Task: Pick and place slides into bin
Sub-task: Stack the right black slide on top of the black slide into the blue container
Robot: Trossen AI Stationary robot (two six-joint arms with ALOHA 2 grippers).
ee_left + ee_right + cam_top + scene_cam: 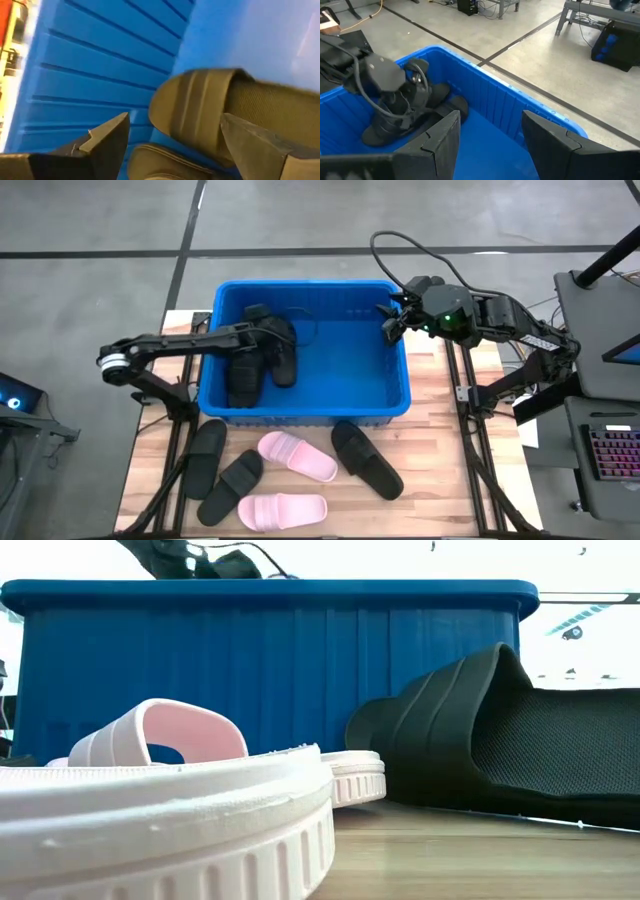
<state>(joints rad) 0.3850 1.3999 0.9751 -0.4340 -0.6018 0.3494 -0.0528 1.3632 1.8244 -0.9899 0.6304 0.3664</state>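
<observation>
The bin (395,395) stood at the centre of the high view on the worktop (440,490). Two black slides lay inside it at its left end: one (243,380) along the left wall, the other (283,352) just beside it.

The left gripper (268,332) was inside the bin, directly over those two slides. In the left wrist view its fingers (102,140) were spread wide, one on each side of a black slide's strap (195,112). They were released and held nothing; whether a fingertip touched the slide could not be told.

The right gripper (390,323) hung at the bin's upper right corner, above the rim. Its fingers (437,137) stood apart and empty, touching nothing.

Five slides remained on the worktop below the bin in the high view: three black (205,455) (232,485) (365,458) and two pink (297,456) (282,510).
</observation>
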